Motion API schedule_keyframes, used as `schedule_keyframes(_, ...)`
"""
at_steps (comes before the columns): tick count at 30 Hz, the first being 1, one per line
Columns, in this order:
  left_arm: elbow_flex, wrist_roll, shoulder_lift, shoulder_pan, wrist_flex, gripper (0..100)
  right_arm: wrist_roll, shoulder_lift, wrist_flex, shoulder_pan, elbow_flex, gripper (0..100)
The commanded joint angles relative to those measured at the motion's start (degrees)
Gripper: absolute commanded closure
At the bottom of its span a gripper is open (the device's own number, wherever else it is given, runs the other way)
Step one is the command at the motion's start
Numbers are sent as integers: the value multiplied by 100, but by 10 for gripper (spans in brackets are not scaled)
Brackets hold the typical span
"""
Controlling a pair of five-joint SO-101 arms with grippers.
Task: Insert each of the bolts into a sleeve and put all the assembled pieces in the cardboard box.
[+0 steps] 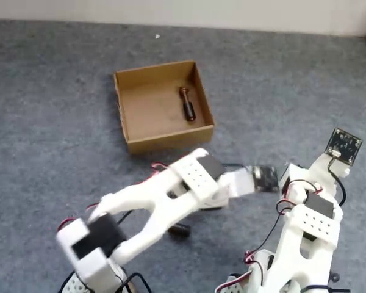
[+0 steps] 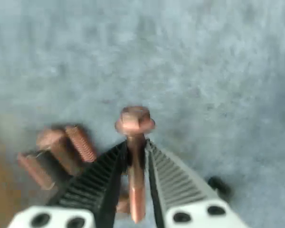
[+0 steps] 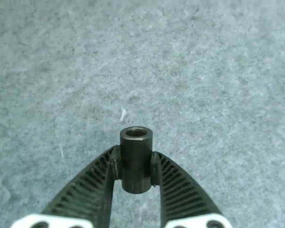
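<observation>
Step in hand, as judged: mating a second bolt with a sleeve, one piece already boxed.

Left: loose bolts (image 2: 61, 152) lying together on the carpet (image 2: 204, 57), near the left gripper (image 2: 136, 148). Pinching a bolt (image 2: 135, 124) by its shank between the fingers. Hex head clear beyond the tips, free end pointing back toward the wrist. Small dark item beside one finger, too blurred to name.

Mid-table, high view: cardboard box (image 1: 165, 139), open-topped, with one assembled piece (image 1: 187, 104) lying inside near its right wall. Spare sleeve (image 1: 180, 230) on the carpet, partly under the left arm (image 1: 171, 201).

Right: right gripper (image 3: 135, 159) clamped on a sleeve (image 3: 136, 142), fingers pressing its sides. Open bore facing the camera, nothing blocking it.

Next move, as judged: needs bolt and bore brought onto one axis. Snag: gripped by the shank with the head leading, so the free end not presented. Probably calls for turning the left wrist until that end points at the bore. Good length of bare shank to spare past the fingers.

Room: open carpet round both arms, box walls well apart from both grippers. Watch for arm-to-arm crowding at centre and for the loose bolts near the left fingers.
</observation>
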State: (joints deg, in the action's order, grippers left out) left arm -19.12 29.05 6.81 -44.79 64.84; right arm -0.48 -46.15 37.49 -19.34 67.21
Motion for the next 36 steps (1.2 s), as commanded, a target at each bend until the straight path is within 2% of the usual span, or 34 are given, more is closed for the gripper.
schedule_keyframes(1, -75, -352, -980, 374, 53, 994, 18, -154, -171, -4, -57, 992)
schedule_keyframes(7, -585, -809, -2167, 840, 53, 994, -44, -154, -31, 22, -84, 991)
schedule_keyframes(9, -743, -1081, -2615, 971, 44, 994, -281, -163, 163, 189, -92, 991)
schedule_keyframes(14, -1059, -2215, -3679, 1323, 53, 994, -747, -514, 233, 646, -268, 991)
schedule_keyframes(18, -1429, -2971, -4514, 1604, 62, 994, -791, -1543, 233, 1051, -259, 992)
schedule_keyframes(23, -1965, -3859, -5789, 2035, 0, 994, -774, -3037, 409, 1851, 13, 992)
schedule_keyframes(29, -2712, -4607, -7538, 2668, -826, 994, -756, -4048, 409, 3319, 418, 992)
schedule_keyframes(32, -3178, -4932, -8321, 2870, -1363, 994, -747, -4259, -57, 3943, 620, 992)
schedule_keyframes(36, -3626, -5327, -9095, 3037, -1881, 994, -563, -4321, -1165, 4576, 1253, 993)
